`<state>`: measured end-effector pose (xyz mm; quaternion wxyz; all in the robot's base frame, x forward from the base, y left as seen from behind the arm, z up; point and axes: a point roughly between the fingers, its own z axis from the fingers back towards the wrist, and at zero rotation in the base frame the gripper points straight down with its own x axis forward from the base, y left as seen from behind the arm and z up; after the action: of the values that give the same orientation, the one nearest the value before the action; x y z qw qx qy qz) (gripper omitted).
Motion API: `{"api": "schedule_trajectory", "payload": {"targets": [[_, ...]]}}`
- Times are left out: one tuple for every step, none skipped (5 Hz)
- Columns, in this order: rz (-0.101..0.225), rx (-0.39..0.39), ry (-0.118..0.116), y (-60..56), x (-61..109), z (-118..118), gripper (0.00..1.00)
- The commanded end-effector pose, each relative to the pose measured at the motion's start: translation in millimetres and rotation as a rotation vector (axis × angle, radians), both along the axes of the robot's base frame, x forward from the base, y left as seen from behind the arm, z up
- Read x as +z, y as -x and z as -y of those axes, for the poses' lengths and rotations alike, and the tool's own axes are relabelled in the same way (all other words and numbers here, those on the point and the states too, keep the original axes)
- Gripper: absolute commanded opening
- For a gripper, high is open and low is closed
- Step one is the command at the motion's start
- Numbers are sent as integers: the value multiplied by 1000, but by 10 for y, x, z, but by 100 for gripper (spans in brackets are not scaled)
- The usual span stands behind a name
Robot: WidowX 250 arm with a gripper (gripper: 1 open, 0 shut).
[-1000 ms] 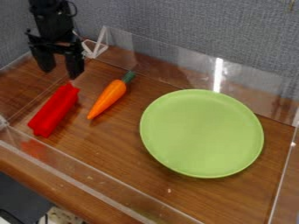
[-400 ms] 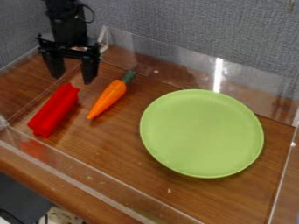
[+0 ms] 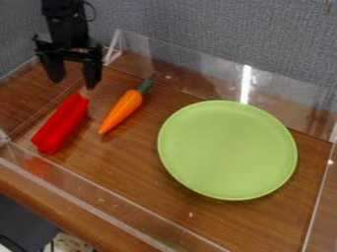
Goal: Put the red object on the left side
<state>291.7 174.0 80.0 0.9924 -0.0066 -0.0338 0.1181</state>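
Observation:
The red object [image 3: 61, 123] is a glossy elongated block lying at an angle on the wooden tabletop, near the left wall of the clear enclosure. My black gripper [image 3: 71, 78] hangs just above and behind the block's far end, pointing down. Its two fingers stand apart and open, with nothing between them, and they do not touch the block.
An orange carrot [image 3: 121, 109] with a green tip lies just right of the red block. A large green plate [image 3: 228, 149] sits on the right half of the table. Clear acrylic walls [image 3: 198, 64] ring the wooden surface.
The gripper swung a little to the right and came back left, ending close to where it started above the block's far end. The block, carrot and plate have not moved.

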Motion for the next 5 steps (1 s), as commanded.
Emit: {"api": "schedule_trajectory", "payload": {"targets": [[44,-84,-19,-122,115,-31,100],[30,-129,-24,-171,100,105,100],[31,-209,-33,-162,59,183,100],[37,-242,-47,-122,41,126,100],[44,-256,-61,-83,55,42,100]]}}
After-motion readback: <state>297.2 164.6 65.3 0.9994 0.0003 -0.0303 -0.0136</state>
